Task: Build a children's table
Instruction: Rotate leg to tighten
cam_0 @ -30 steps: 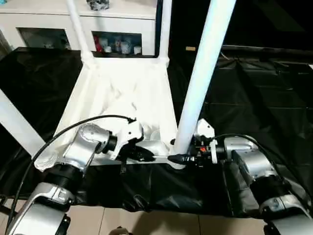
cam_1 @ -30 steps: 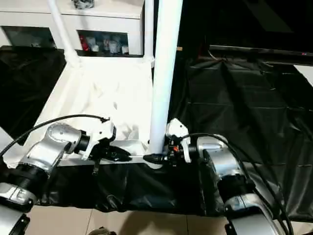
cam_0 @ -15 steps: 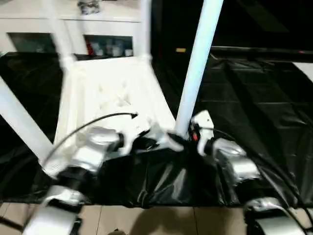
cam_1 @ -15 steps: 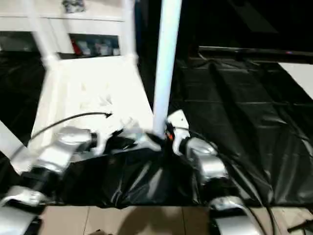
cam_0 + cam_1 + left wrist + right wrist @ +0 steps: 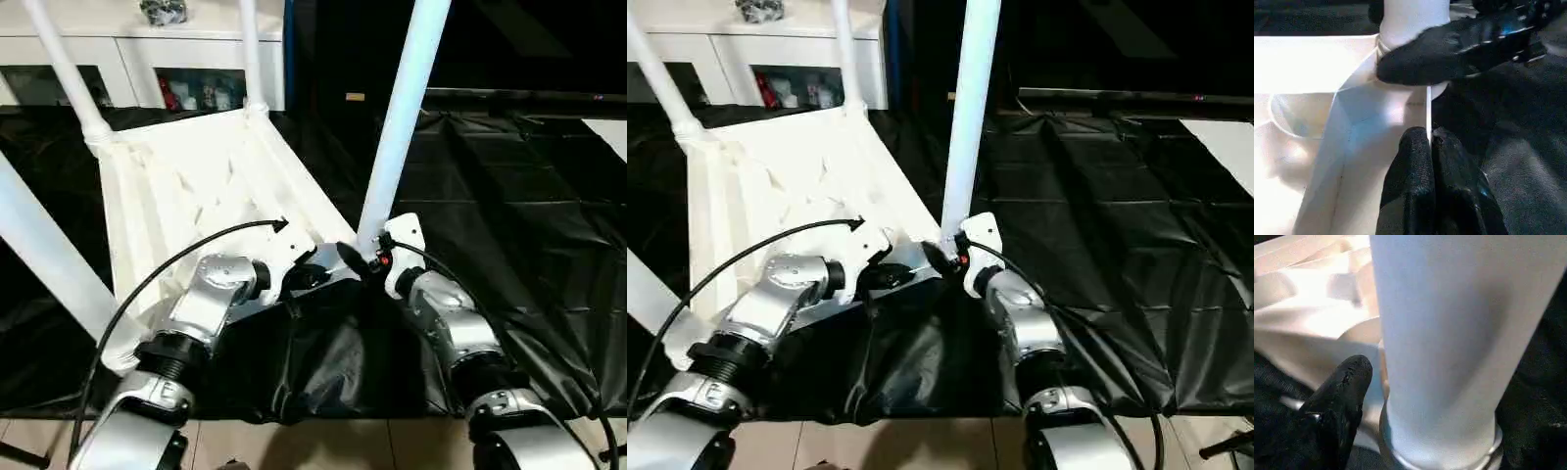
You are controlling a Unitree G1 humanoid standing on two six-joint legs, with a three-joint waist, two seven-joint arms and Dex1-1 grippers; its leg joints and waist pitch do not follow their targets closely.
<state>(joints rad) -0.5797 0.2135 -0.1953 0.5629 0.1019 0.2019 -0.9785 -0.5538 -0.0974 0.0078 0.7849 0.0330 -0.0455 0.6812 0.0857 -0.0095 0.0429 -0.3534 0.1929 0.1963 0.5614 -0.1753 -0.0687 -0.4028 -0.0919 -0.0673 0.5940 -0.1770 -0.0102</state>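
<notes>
The upturned tabletop point(image 5: 186, 186) lies ribbed side up on the black sheet point(image 5: 509, 196) that covers the work table, skewed, with a leg standing in each of its four corner sockets. At the near left corner, one leg point(image 5: 44, 259) slants up toward the left. Along the near edge, the left gripper point(image 5: 1431, 147) has its two fingers pressed together on the thin upright rim of the tabletop, pinching it just beside the near right corner. There the near right leg point(image 5: 402, 117) rises from its socket, and the right gripper point(image 5: 355, 257) is at the leg's base, one black finger point(image 5: 1344, 382) lying against the collar; from the left wrist view it seems to straddle the leg loosely, but how wide it is spread I cannot tell.

The step in hand appears to be seating or checking this last leg. To do it well, the left pinch should hold the rim steady so the tabletop cannot slide on the slick sheet, while the right gripper takes the leg low, close to the socket, and presses along its axis. Pushing sideways higher up would likely lever the corner off the sheet.
</notes>
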